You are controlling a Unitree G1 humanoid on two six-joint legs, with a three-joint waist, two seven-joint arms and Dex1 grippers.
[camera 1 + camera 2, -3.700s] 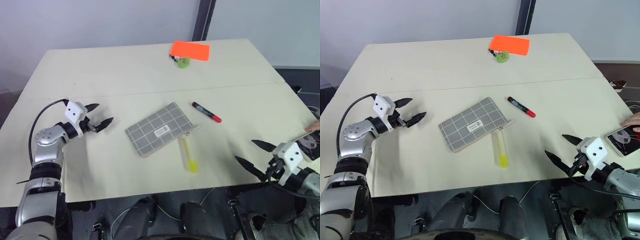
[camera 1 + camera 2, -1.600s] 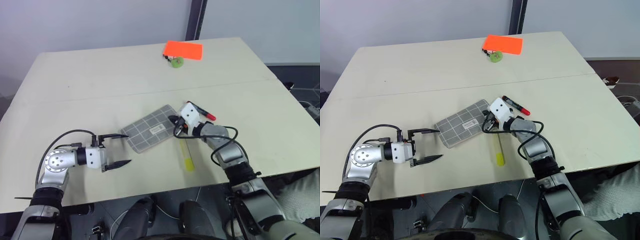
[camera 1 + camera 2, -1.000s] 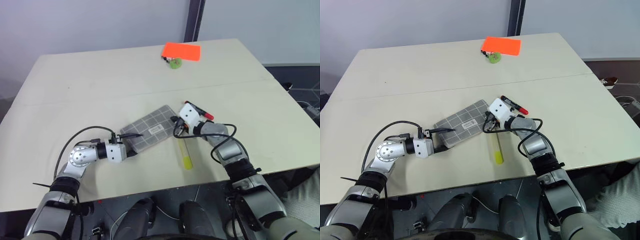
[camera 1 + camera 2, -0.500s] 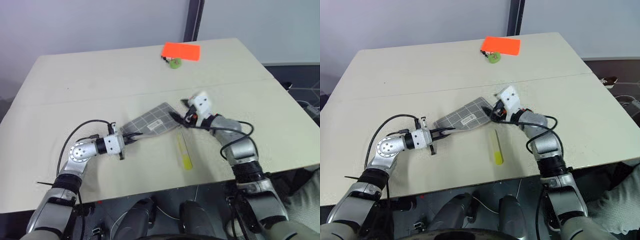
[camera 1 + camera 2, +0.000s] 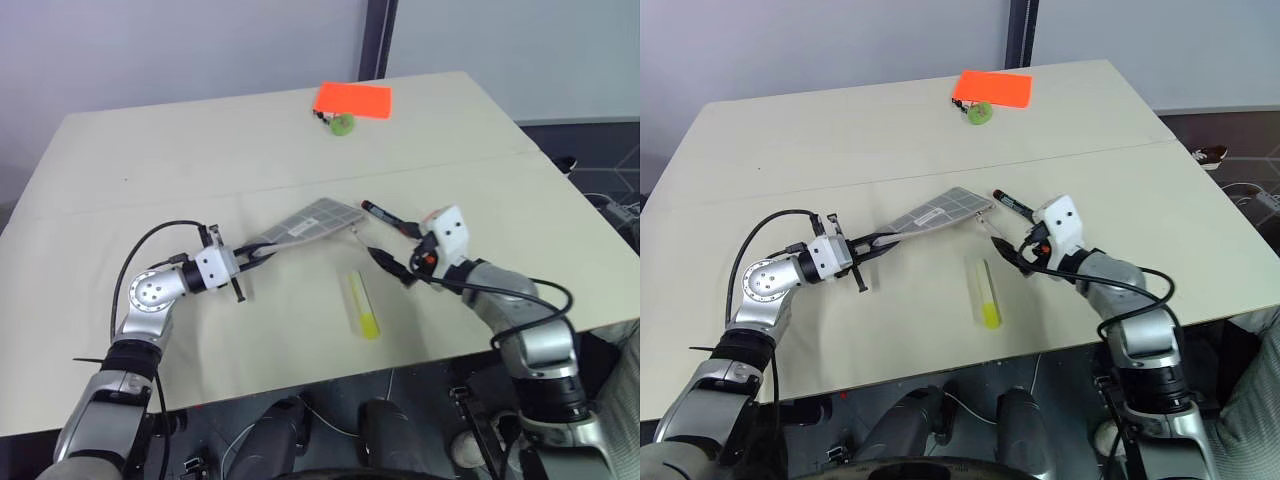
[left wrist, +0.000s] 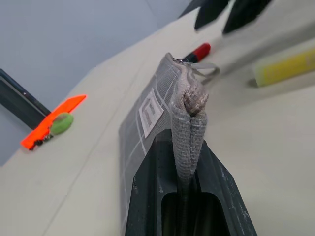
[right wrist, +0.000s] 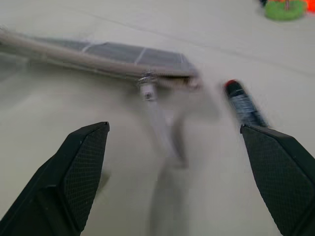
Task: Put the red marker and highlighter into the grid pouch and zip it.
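The flat grey fabric grid pouch with white grid lines and a small white label is lifted at one end and held tilted over the pale cream surface. The left pincer is clenched on the pouch's near short edge, its two black fingers pressed against the fabric from both sides; in the left wrist view the folded grey edge stands upright between them. The pouch's far end, with the zipper and its hanging pull tab, points toward the right pincer.

The right pincer hovers just beside the pouch's zipper end, released, its black fingers spread wide with nothing between them.

The slim red marker with its black barrel lies on the surface just beyond the pouch's zipper end, between the pouch and the right pincer's white wrist housing. The stubby translucent pale-yellow highlighter with a bright yellow end lies flat on the surface on the near side of the pouch, apart from it and below the right pincer in the head views.

Well away from the pouch, near the surface's far edge, a flat orange-red card lies with a small green round object touching its near edge.
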